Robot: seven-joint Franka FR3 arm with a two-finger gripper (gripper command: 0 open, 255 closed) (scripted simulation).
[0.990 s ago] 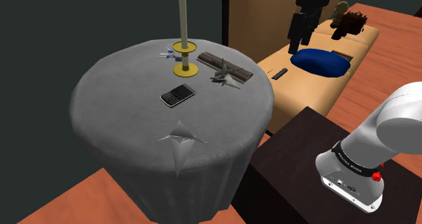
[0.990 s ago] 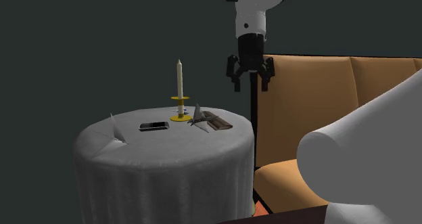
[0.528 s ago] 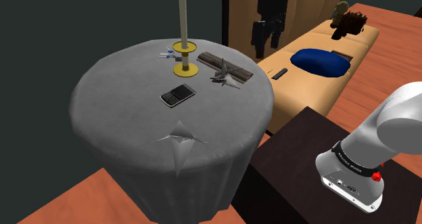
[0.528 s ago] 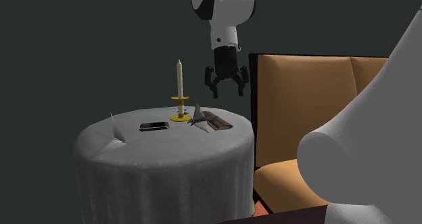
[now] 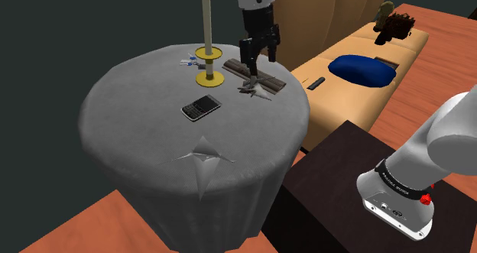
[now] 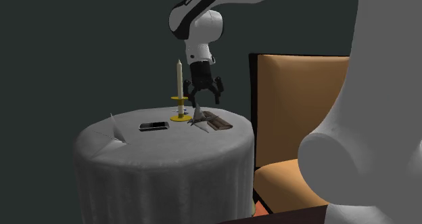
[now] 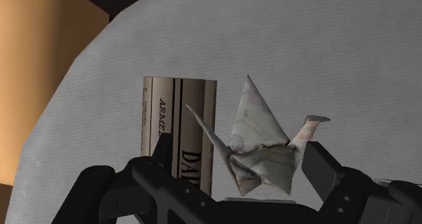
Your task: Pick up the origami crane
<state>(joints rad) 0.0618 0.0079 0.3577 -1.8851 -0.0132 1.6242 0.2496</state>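
The robot's black gripper hangs directly over the origami crane on a round table draped in grey cloth. Its two fingers stand well apart and grip nothing. From the wrist view the pale, faintly printed paper bird appears in the gap between them, wings raised, and neither finger touches it.

The crane sits upright on the cloth on the sofa side of the table, just beside a flat striped book with lettering along its bands; whether the two touch cannot be told. Near it, toward the shoulder view's left, a tall cream candle stands in a yellow holder. A dark mobile phone lies flat nearer the table's middle, apart from the crane.

The white arm comes down from above, its wrist pointing at the tabletop between candle and book. Beyond the table, a tan sofa carries a blue cushion. The arm's dark stand fills the shoulder view's lower right.
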